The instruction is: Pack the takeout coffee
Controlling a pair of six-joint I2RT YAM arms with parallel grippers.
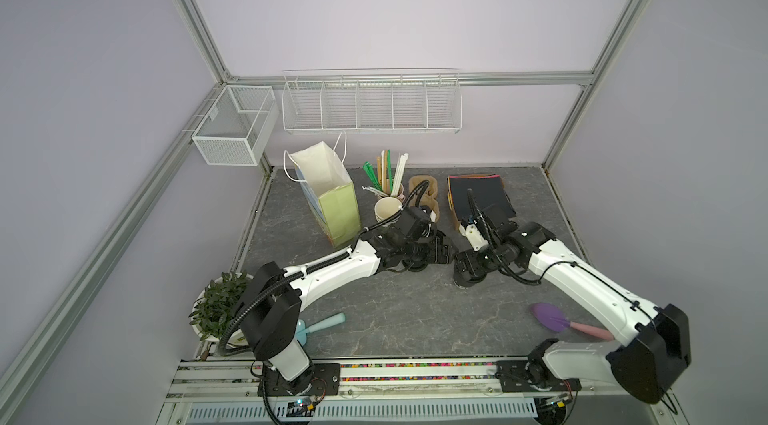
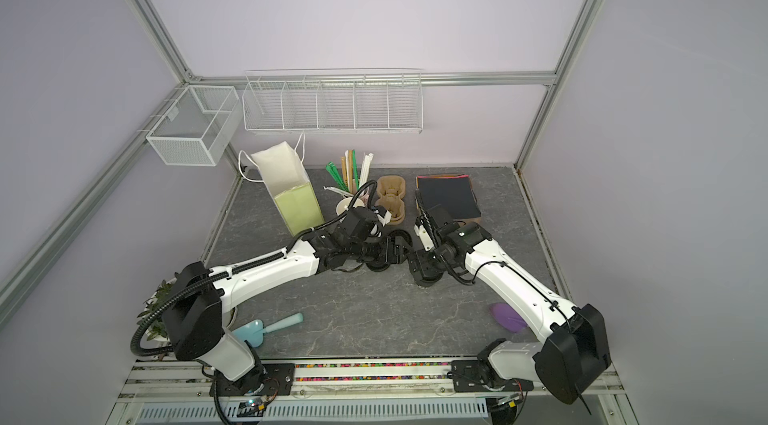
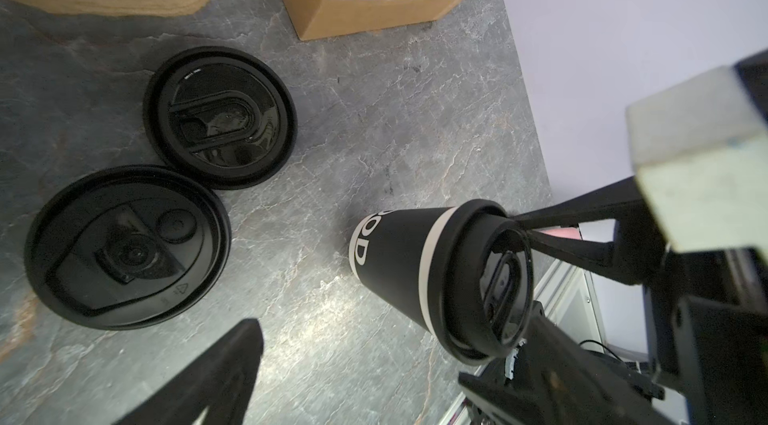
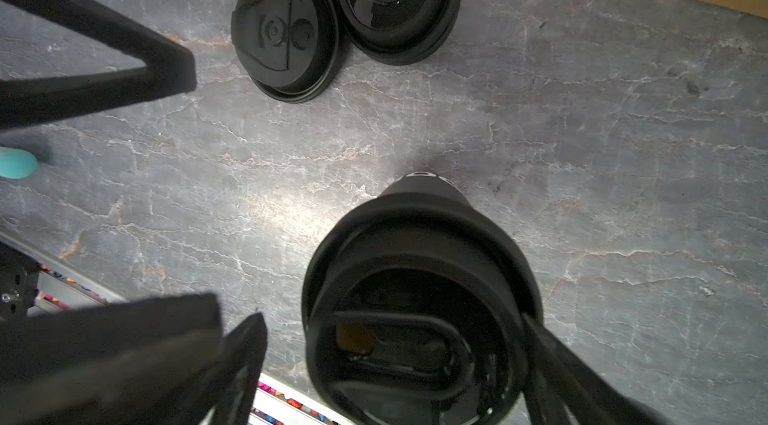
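Note:
The takeout coffee (image 3: 399, 260) is a black paper cup with a white band, white lettering and a black lid (image 4: 415, 319), and it stands upright on the grey table. My right gripper (image 4: 395, 360) hangs over it, open, with its fingers on either side of the lid. One finger (image 4: 552, 360) lies against the lid's rim. The other finger (image 4: 245, 360) stands clear of the lid. My left gripper (image 3: 384, 360) is open and holds nothing, well above the table just left of the cup. In both top views the right gripper (image 1: 469, 273) hides most of the cup.
Two loose black lids (image 3: 220, 119) (image 3: 124, 248) lie left of the cup. At the back stand an open paper bag (image 1: 328, 194), stacked lidless cups (image 1: 386, 209), a cup of straws (image 1: 390, 177), a pulp carrier (image 2: 390, 194) and a napkin box (image 1: 478, 194). A plant (image 1: 218, 306) and two scoops (image 1: 324, 323) (image 1: 552, 317) lie near the front.

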